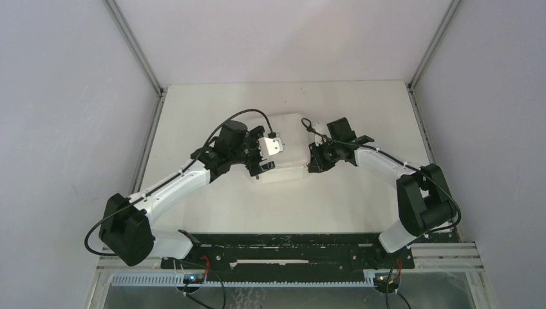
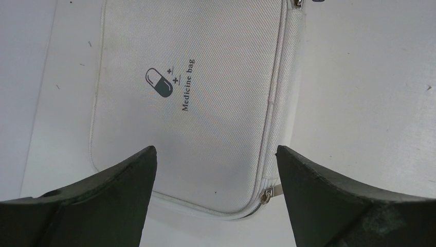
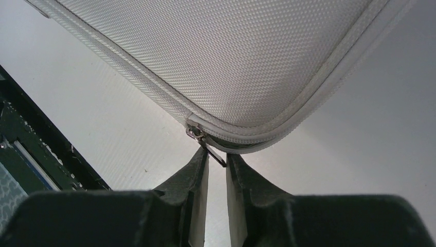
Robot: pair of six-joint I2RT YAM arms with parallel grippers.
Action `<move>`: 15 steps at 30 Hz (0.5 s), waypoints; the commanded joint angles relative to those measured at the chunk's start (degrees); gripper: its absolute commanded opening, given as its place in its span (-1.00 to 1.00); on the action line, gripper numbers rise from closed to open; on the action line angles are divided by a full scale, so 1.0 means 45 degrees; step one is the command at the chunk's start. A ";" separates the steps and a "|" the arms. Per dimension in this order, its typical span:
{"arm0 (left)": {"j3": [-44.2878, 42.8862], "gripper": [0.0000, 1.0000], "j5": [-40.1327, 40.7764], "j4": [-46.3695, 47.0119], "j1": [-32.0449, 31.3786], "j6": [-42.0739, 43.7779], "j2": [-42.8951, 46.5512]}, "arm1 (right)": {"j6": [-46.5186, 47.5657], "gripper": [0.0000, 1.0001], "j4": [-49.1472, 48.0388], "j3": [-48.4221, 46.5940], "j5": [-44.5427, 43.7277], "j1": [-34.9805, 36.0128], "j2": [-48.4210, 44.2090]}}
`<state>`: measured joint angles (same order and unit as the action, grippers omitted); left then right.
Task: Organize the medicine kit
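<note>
The medicine kit (image 1: pixel 291 132) lies closed but unzipped in the middle of the table, a white fabric case with a dark pill logo (image 2: pixel 159 82) on its lid. My left gripper (image 2: pixel 216 154) hovers open and wide over the kit's near left corner, with nothing between its fingers. A metal zipper pull (image 2: pixel 267 194) sits at that corner. My right gripper (image 3: pixel 217 154) is at the kit's (image 3: pixel 231 56) near right corner. Its jaws are almost together, with a narrow gap left. A second zipper pull (image 3: pixel 210 148) slants across that gap at the fingertips.
Grey walls close in the white table (image 1: pixel 212 212) on both sides and at the back. The black mounting rail (image 1: pixel 283 248) of the arm bases runs along the near edge. Its dark edge (image 3: pixel 31 149) shows at the left of the right wrist view.
</note>
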<state>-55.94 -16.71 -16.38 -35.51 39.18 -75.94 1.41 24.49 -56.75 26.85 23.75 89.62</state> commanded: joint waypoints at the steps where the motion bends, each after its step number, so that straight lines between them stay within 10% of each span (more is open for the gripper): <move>1: 0.0330 0.80 -0.0232 0.0415 -0.0143 0.0082 0.0203 | -0.0224 -0.71 -0.0439 -0.0644 0.0012 0.0109 -0.0413; 15: -0.0069 0.82 0.0754 0.1220 -0.1592 0.0311 -0.1000 | 0.0158 -1.00 -0.0341 -0.0651 -0.0234 0.0100 -0.1065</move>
<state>-55.07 -16.05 -13.82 -39.64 39.24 -77.87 1.30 24.97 -56.86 26.76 24.10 88.23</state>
